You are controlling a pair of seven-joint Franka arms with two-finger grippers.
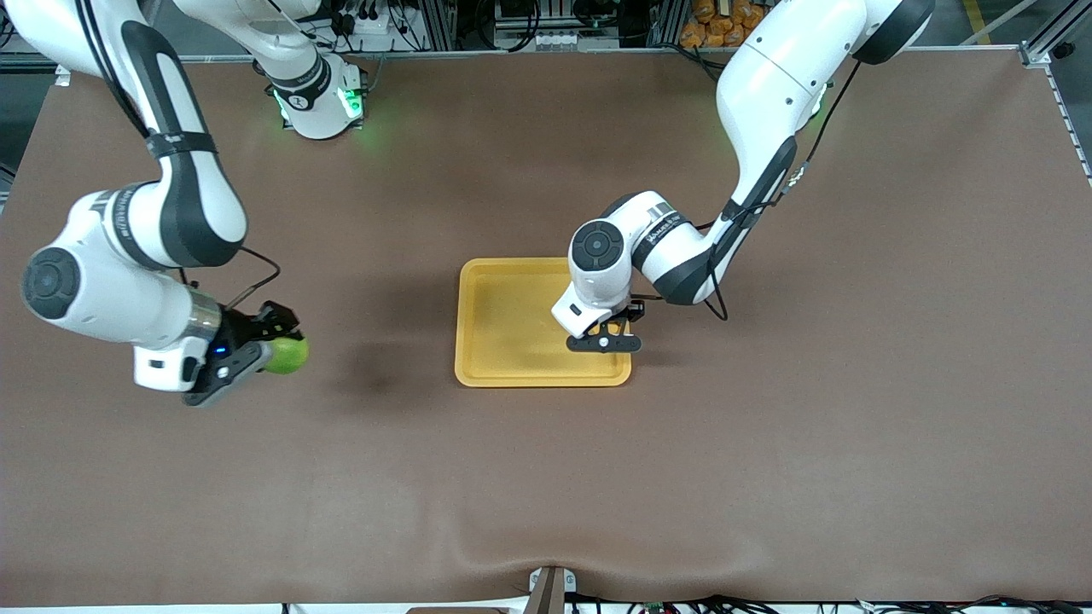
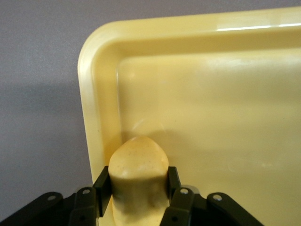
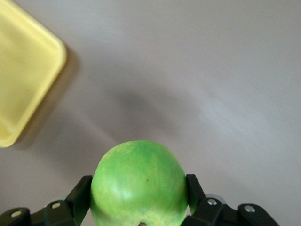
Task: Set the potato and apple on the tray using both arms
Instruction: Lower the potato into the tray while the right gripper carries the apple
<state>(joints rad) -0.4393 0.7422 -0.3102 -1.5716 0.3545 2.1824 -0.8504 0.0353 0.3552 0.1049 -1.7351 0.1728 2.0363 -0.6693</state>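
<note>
My left pincer (image 1: 604, 343) grips the potato (image 2: 138, 181) low over the tray (image 1: 503, 328) for release; my right pincer (image 1: 247, 358) clasps the apple (image 1: 287, 355) above the bench (image 1: 768, 443), awaiting transfer.

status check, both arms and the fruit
Left gripper shut on potato, over tray. Right gripper shut on apple, over table, off tray. Nothing blocking.

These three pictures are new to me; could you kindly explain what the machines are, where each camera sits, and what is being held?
Two white robot arms work at a brown table. The wide picture looks down from a high camera facing them; the other two come from cameras on the wrists. The left tool holds the potato over the yellow tray, near one of its corners. The right tool holds the green apple over bare table toward the right arm's end, not yet at the tray.
</note>
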